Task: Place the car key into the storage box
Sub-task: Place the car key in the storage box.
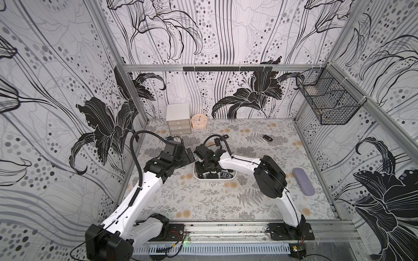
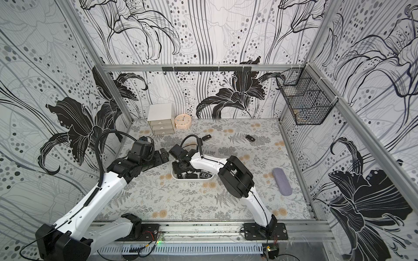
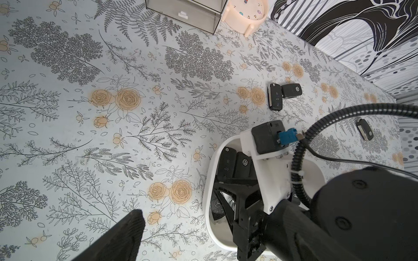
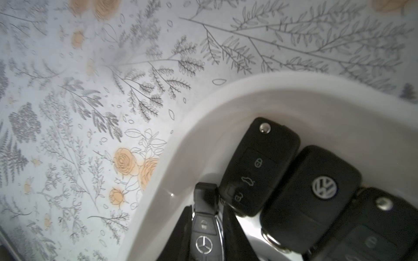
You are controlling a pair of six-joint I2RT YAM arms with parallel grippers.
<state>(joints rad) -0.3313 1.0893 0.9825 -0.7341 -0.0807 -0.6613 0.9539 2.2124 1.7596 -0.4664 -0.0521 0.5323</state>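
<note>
pinching the car key (image 4: 204, 244) within the storage box (image 1: 217, 179) at the centre of both top views, the right jaws clamp it, while the left jaws stand spread just left of it.

Black, white and grey all round, with touches of peach.
The walls (image 1: 226, 34) carry black lilies, grey dots and stripes on white, and the table cover (image 1: 203, 203) is pale with grey ferns and peach roses. The storage box (image 4: 226, 99) is plain white. The car key (image 4: 204, 235) is black with silver trim and a star badge, and the other fobs (image 4: 260, 167) are black. The clock (image 1: 199, 121) is peach, the mini cabinet (image 1: 177, 113) white-topped, the wire basket (image 1: 328, 101) black, the case (image 1: 303, 182) dull lilac, and the arms (image 1: 147, 185) white with black joints.
</note>
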